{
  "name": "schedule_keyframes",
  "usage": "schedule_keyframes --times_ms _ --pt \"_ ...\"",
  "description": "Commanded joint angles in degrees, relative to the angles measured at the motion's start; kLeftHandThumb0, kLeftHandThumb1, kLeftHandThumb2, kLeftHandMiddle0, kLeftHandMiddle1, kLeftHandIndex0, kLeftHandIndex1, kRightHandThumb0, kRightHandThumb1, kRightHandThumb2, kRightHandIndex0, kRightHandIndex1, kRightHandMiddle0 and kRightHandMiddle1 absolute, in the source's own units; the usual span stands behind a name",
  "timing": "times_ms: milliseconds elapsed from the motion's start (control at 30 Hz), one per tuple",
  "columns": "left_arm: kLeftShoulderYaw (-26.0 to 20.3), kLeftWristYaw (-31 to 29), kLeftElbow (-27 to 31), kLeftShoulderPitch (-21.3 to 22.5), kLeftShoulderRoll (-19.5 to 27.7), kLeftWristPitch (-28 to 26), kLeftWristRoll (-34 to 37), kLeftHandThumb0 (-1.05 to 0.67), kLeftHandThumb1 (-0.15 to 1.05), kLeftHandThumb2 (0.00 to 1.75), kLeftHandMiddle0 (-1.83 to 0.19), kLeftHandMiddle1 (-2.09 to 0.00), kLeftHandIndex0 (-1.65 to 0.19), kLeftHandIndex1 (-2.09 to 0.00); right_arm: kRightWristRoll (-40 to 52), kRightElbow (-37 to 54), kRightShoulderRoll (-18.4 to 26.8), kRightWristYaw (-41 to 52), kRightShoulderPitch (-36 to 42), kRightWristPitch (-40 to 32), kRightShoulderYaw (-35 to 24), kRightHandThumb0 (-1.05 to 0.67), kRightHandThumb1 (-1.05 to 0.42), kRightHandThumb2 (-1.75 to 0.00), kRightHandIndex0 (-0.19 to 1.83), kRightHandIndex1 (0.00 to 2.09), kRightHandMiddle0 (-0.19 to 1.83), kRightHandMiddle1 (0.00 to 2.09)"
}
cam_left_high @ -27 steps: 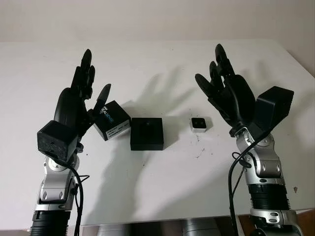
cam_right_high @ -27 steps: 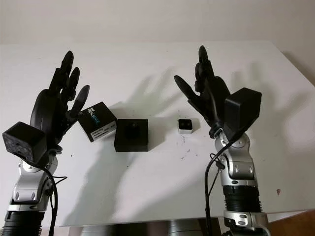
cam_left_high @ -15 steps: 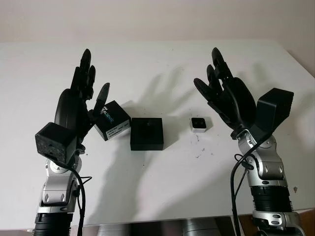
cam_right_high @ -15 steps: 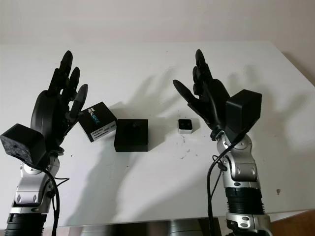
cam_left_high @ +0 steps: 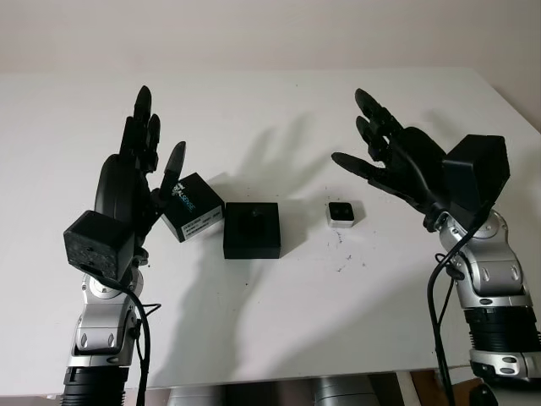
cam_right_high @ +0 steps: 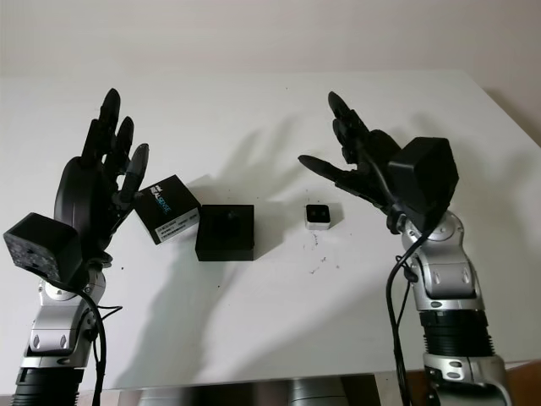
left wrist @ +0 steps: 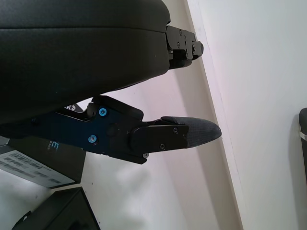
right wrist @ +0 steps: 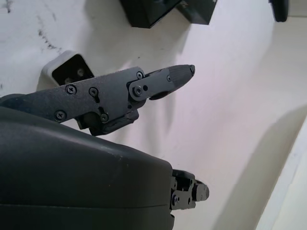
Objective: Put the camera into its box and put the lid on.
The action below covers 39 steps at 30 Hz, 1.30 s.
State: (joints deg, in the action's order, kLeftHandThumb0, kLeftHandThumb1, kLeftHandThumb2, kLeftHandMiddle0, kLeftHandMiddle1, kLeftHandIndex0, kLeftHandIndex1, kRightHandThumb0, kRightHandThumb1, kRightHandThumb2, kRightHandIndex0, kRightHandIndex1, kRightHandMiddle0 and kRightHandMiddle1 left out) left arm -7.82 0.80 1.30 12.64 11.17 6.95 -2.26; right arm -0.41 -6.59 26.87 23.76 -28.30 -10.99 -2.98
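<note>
Surface: a white table (cam_left_high: 270, 321) runs back to a pale wall; faint dark scuff marks lie on it on the near side of the camera.

Right hand (cam_left_high: 397, 165): raised above the table on the right, released and holding nothing, palm turned inward toward the middle, fingers pointing away from the robot and to its left. Its thumb (right wrist: 160, 81) reaches out over the camera's side of the table without touching it.

Camera (cam_left_high: 341, 213): a small white square block with a dark face turned up, lying flat on the table just below and inward of the right hand's thumb, apart from the hand. From the right wrist it sits (right wrist: 67, 72) right beside the thumb's base.

Box (cam_left_high: 252, 229): a black square piece lying flat on the table, further inward from the right hand, past the camera and near it but not touching. It lies between the two hands, nearer the left one.

Printed box (cam_left_high: 192, 205): a black cube with white lettering and a white label on its side, sitting tilted, just beside the black square piece on the left hand's side. Whether their corners touch I cannot tell.

Left hand (cam_left_high: 135, 173): raised above the table on the left, released and holding nothing, fingers pointing up and away. Its thumb (cam_left_high: 175, 161) angles toward the printed box, which sits just inward of the palm; the hand stands clear of it.

Left wrist camera housing (cam_left_high: 100, 246): a black block on the forearm, below the left hand.

Right wrist camera housing (cam_left_high: 479, 169): a black block behind the right hand.
</note>
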Motion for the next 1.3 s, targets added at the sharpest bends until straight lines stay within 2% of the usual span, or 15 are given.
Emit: schedule_keyframes --times_ms 0,67,200,367,533,667,900,1267 --pt "-0.5 0.63 0.98 -1.14 -0.15 0.73 -0.45 -0.6 1.05 0.42 -0.06 -0.06 -0.01 -0.07 -3.48 -0.74 2.69 -0.18 -1.6 3.94 1.78 -0.19 -0.88 -0.03 0.12 0.16 0.11 0.18" --pt "-0.53 0.89 1.18 -1.23 0.0 0.48 -0.67 -0.61 1.05 0.42 -0.07 -0.06 -0.02 -0.07 -8.59 -2.22 4.37 -2.22 -1.59 8.99 3.74 -0.21 -0.81 -0.02 0.25 0.22 0.23 0.24" --pt "-0.62 1.35 1.18 -1.07 -0.04 0.11 -0.74 -0.6 1.05 0.42 -0.06 -0.06 -0.01 -0.06 -15.04 -4.24 6.3 -3.58 -1.75 13.71 6.77 -0.27 -0.77 -0.03 0.34 0.25 0.31 0.27" --pt "-0.75 1.52 2.01 -1.43 0.06 -0.07 -0.46 -0.6 1.05 0.42 -0.05 -0.05 0.0 -0.06 -19.27 -5.81 8.68 -2.59 -1.84 17.53 8.92 -0.34 -0.74 -0.05 0.4 0.23 0.4 0.19" --pt "-0.74 1.58 3.62 -1.95 0.32 -2.01 -1.02 -0.61 1.05 0.42 -0.06 -0.06 -0.01 -0.06 -22.25 -5.2 10.06 -0.49 -1.66 16.37 10.28 -0.35 -0.75 -0.06 0.43 0.2 0.43 0.12" --pt "-0.88 1.21 4.01 -2.25 0.56 -2.22 -1.05 -0.61 1.05 0.42 -0.07 -0.06 -0.01 -0.06 -24.28 -4.17 10.59 -0.16 -0.24 15.47 10.76 -0.43 -0.78 -0.06 0.45 0.19 0.44 0.1" --pt "-0.38 0.4 2.55 -0.8 0.62 -2.22 -0.74 -0.61 1.05 0.41 -0.08 -0.05 -0.02 -0.06 -27.67 -3.11 11.24 -0.71 2.0 13.3 11.19 -0.45 -0.81 -0.06 0.4 0.15 0.42 0.07" --pt "-0.63 0.49 2.47 -0.86 0.85 -1.69 -1.01 -0.61 1.05 0.41 -0.08 -0.06 -0.03 -0.06 -29.88 -1.02 11.96 -1.03 3.79 11.69 11.01 -0.44 -0.81 -0.05 0.43 0.13 0.45 0.07"
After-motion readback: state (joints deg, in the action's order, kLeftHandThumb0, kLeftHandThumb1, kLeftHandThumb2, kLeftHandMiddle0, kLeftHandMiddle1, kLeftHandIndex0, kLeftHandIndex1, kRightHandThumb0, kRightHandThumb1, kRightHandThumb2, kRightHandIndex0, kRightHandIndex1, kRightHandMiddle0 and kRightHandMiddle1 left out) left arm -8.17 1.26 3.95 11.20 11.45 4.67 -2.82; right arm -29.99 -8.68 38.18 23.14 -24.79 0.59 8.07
